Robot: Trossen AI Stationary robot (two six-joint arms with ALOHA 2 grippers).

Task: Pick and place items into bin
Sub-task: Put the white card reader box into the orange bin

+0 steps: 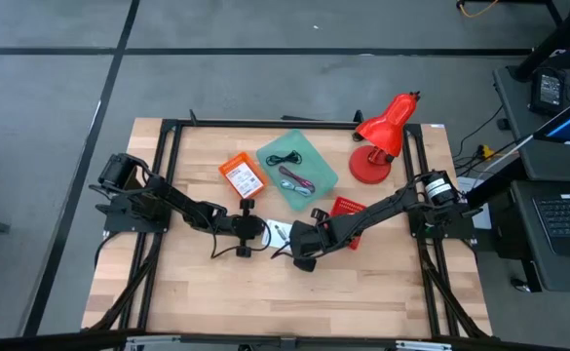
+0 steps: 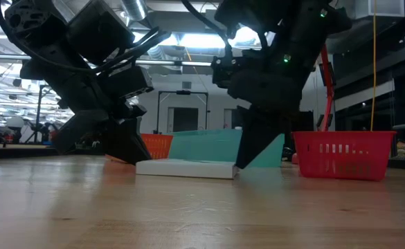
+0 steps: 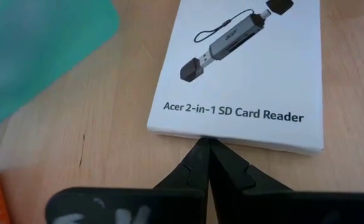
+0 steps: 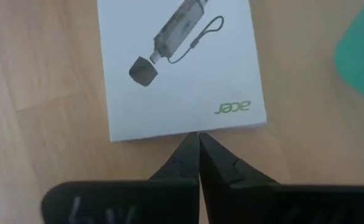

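A flat white card-reader box (image 1: pixel 278 232) lies on the wooden table between my two grippers. My left gripper (image 3: pixel 205 142) is shut, its tips at the box's left edge. My right gripper (image 4: pixel 198 135) is shut too, its tips at the opposite edge. In the low view the box (image 2: pixel 185 168) rests flat on its underside, with the left gripper (image 2: pixel 134 159) and the right gripper (image 2: pixel 240 162) at its two ends. Behind them a shallow teal bin (image 1: pixel 309 185) holds a black cable (image 1: pixel 285 159) and a maroon cable (image 1: pixel 296 179). My left gripper has its shut fingertips against the box's edge below the printed title (image 3: pixel 231 143). It slants down from the table's left side. The box lies flat on the table. My right gripper has its shut fingertips against the opposite edge, beside the green logo (image 4: pixel 169 134). It slants steeply down from the right.
An orange box (image 1: pixel 242 175) lies left of the teal bin. A red mesh basket (image 1: pixel 348 208) stands just right of my right arm, and a red desk lamp (image 1: pixel 382 136) stands at the far right. Bare wood lies toward the near edge.
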